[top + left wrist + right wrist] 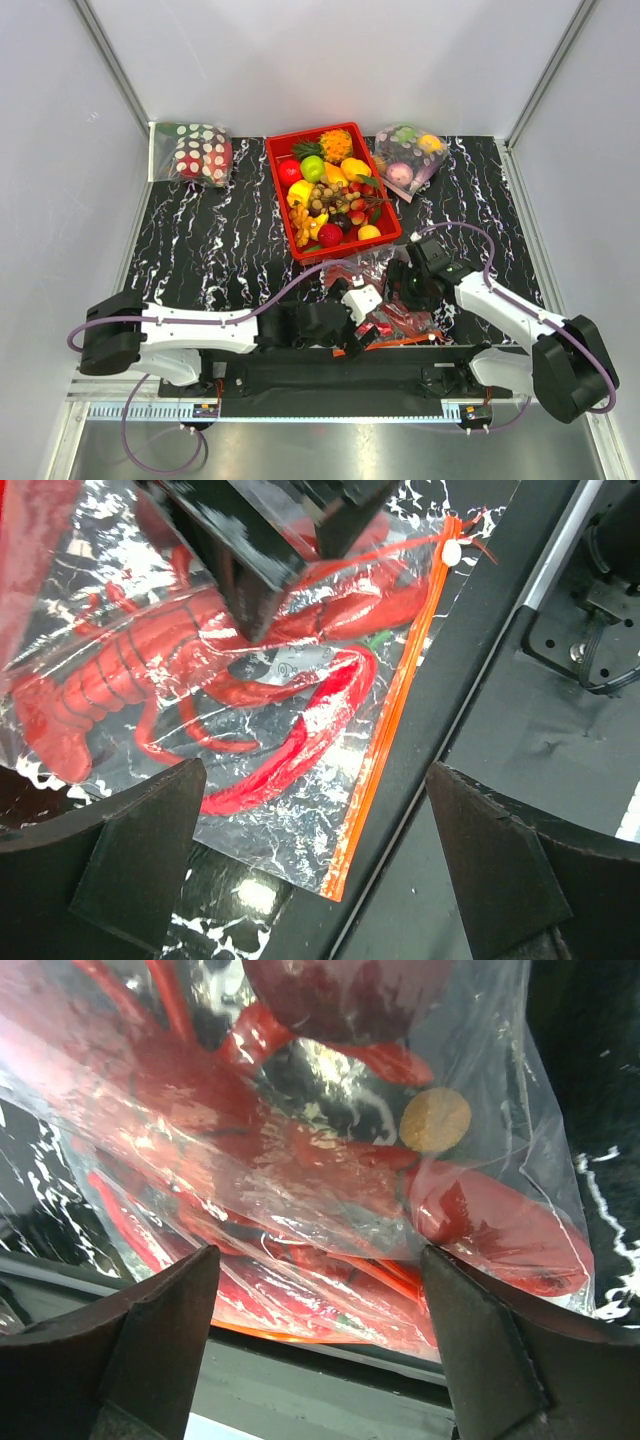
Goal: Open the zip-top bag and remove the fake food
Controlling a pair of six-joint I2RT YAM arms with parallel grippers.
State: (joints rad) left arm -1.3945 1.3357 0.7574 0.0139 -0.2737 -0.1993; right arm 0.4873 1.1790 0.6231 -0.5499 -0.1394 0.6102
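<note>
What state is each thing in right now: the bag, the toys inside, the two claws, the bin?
zip-top bag: lying flat, zip strip looks closed
lobster: inside the bag
chili: inside the bag
left gripper: open, above the bag
right gripper: open, close against the bag
red bin: full of fruits

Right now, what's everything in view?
black marble-pattern tabletop: 1, black, under everything
red plastic crate: 1, red, far centre, full of fake fruit
white-dotted red bag: 1, red, far left
clear bag of pastel round fruits: 1, clear, right of crate
clear crinkly zip-top bag: 1, clear, orange zip strip, near edge
spiky red plastic lobster: 1, red, inside zip-top bag
long red plastic chili: 1, red, beside lobster
small tan round piece: 1, tan, inside
left fingers: 2, black, open over bag
right fingers: 2, black, open over bag
</note>
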